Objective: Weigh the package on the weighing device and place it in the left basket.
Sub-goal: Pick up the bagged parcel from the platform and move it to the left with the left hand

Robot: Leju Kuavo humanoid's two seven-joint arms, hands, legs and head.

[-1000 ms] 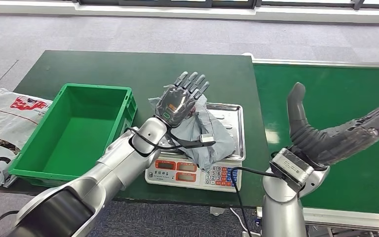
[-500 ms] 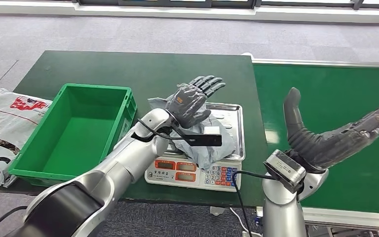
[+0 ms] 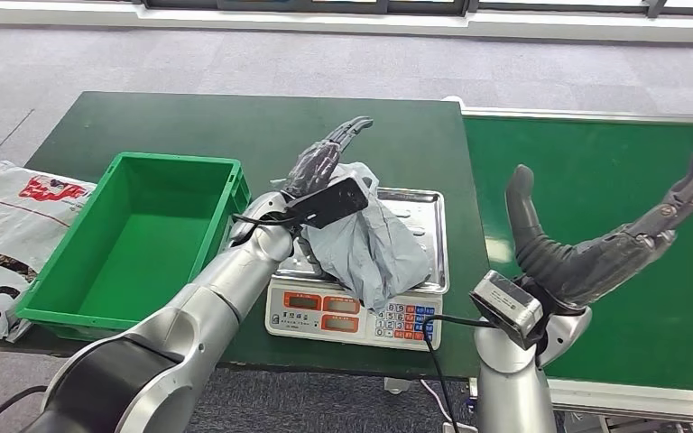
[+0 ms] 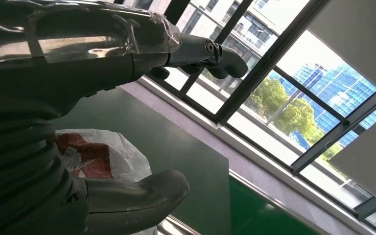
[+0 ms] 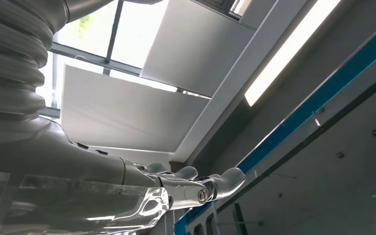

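A dark green desk [image 3: 189,126] carries the things, and a brighter green conveyor belt [image 3: 614,171] with a metal edge adjoins it on the right. On the left part of the desk sits the green basket [image 3: 90,298], a rectangular crate with nothing visible inside; at the desk's left end a white printed bag [image 3: 9,225] lies beside the basket. To the right of the basket, at the desk's near edge, stands the weighing device [image 3: 415,212], a scale with a steel pan and a front panel of displays and keys. The package [image 3: 365,248], a crumpled grey plastic mailer, lies on that pan and droops over its front lip toward the displays. The left hand [image 3: 325,162] is raised just over the package's left rear corner, turned edge-on, its fingers [image 3: 347,131] straight and stretched toward the back of the desk, holding nothing; in the left wrist view the thumb [image 4: 142,196] stands well apart from the extended fingers. The right hand [image 3: 605,253] hangs over the conveyor belt, well apart from the scale, spread wide with the thumb [image 3: 528,225] upright and its fingers reaching to the right, empty.
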